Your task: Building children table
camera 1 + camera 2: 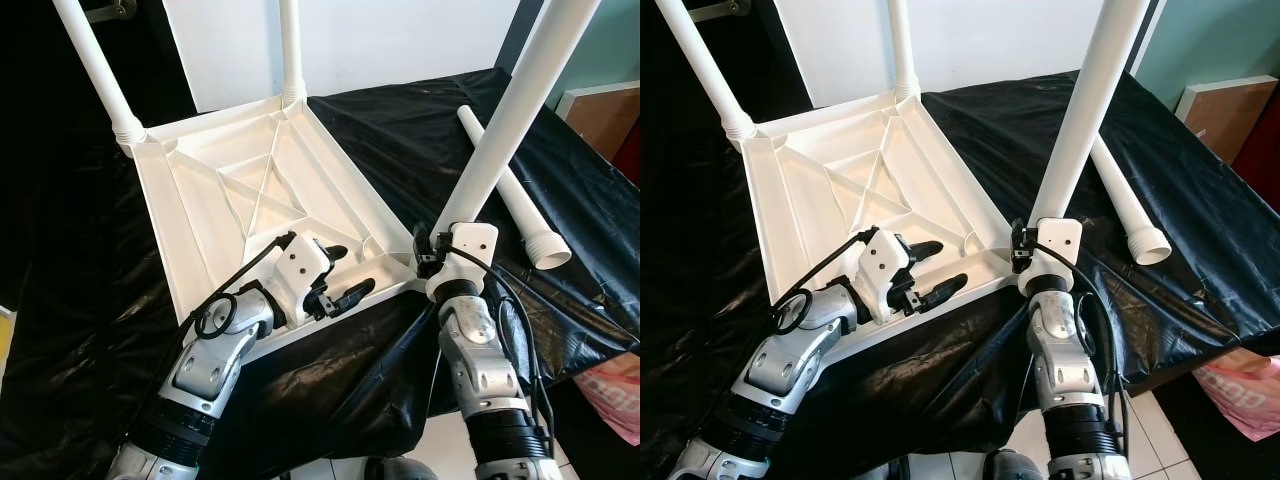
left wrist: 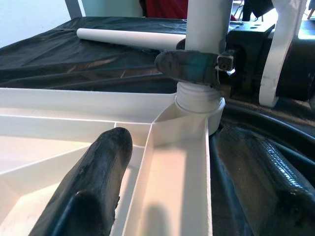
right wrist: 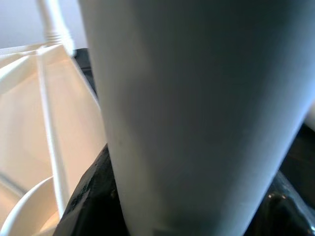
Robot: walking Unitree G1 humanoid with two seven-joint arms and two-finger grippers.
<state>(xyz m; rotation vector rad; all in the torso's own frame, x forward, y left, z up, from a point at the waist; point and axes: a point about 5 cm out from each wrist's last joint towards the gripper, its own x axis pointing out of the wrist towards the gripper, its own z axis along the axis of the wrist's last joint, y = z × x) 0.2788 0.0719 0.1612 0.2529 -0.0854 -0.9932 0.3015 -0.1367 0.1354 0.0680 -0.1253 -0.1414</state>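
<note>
Tabletop (image 1: 250, 180) is lying upside down on the black sheet (image 1: 420, 130), two legs already standing. Left gripper (image 1: 335, 280), fingers spread, is bracing its near edge; right gripper (image 1: 428, 252) is clamping the third leg (image 1: 505, 130) at its corner socket. Screwing home likely follows, then the spare leg (image 1: 510, 195).

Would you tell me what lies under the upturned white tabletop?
A black plastic sheet lies under the tabletop and spreads out past its edges, with a loose white leg resting on it. Whatever supports the sheet is covered.
</note>
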